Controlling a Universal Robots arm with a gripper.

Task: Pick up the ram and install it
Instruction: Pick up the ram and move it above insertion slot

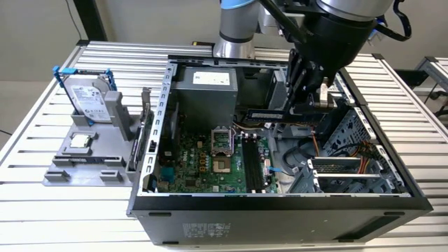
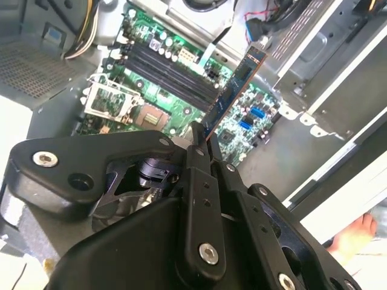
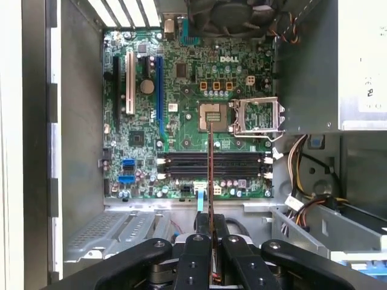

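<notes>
Black matte gripper (image 1: pixel 305 107) is clamping one end of the ram (image 1: pixel 268 114), a thin flat blue stick, holding it inside the open metal case (image 1: pixel 280 210) above the green motherboard (image 3: pixel 181 130). First wrist view is giving it edge-on, a thin line over the long black slots (image 3: pixel 242 164); second wrist view is giving its flat face.

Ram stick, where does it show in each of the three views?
Exterior view: ram held level above the motherboard.
Second wrist view: blue strip slanting over the motherboard.
First wrist view: edge-on thin line crossing the black memory slots.
Shared landmark: those black memory slots.
</notes>
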